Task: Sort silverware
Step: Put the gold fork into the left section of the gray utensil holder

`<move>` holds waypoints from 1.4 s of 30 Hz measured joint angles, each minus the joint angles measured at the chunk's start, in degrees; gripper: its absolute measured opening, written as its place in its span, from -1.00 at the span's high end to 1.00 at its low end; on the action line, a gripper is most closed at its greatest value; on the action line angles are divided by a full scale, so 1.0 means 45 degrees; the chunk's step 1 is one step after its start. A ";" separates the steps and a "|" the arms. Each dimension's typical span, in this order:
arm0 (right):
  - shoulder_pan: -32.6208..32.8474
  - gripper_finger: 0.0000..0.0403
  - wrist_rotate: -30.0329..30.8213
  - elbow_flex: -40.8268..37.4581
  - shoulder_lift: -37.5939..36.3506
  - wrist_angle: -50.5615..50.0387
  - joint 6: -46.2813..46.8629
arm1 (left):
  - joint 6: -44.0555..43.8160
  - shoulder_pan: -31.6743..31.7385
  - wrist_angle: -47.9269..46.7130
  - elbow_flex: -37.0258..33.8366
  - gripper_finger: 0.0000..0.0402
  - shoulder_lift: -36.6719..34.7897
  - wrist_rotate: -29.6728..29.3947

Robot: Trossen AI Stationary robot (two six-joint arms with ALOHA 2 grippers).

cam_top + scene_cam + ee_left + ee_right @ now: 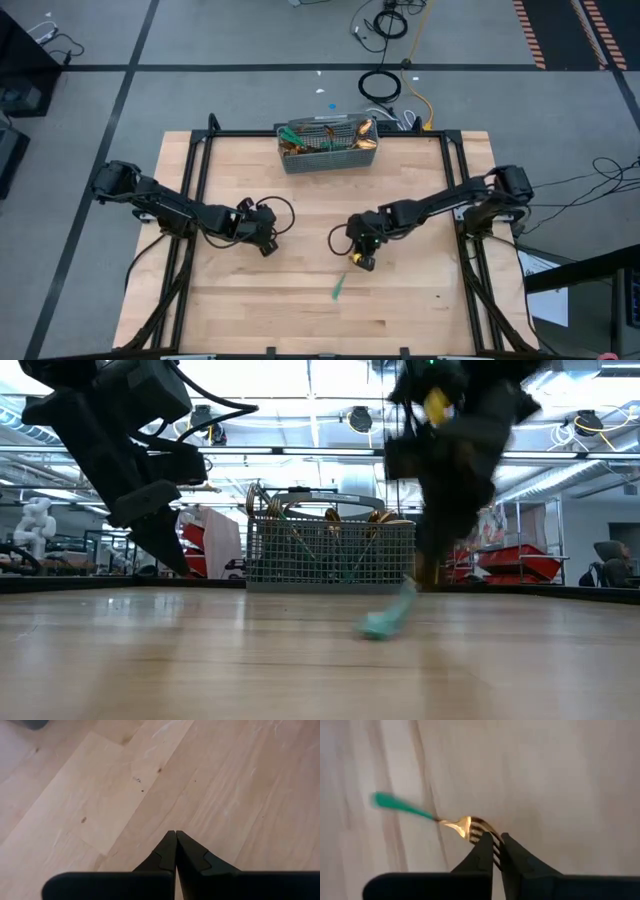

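The right pincer (496, 851) clamps the tines of a teal-handled gold fork (451, 822) near mid-surface. The left pincer (175, 851) is closed, empty, at the left.

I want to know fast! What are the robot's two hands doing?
Left hand: closed, holding nothing.
Right hand: closed on the tines of a teal-handled fork.

I see the basket (328, 148) at the desk's (420, 310) far edge, silverware (318, 139) standing in it. One fork (465, 826) lies nearer me, right of centre, its tines between my right gripper's (496, 851) fingers. My left gripper (266, 245) sits left of centre.
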 joint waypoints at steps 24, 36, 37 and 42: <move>-0.5207 1.00 0.6652 1.0284 0.0945 -0.2457 -1.0958 | -0.0024 0.0000 -0.0014 0.0000 0.96 -0.0005 -0.0784; -0.5350 1.00 0.5769 1.1674 0.3672 -0.2702 -1.2259 | -0.0029 0.0000 -0.0041 0.0000 0.96 -0.0005 -0.1083; -0.5324 1.00 0.5719 1.1761 0.3773 -0.2693 -1.2242 | -0.0029 0.0000 -0.0043 0.0000 0.96 -0.0003 -0.1083; -0.5090 1.00 0.5688 1.2494 0.3723 -0.2715 -1.2449 | -0.0011 0.0000 -0.0106 0.0000 0.96 -0.0005 -0.1088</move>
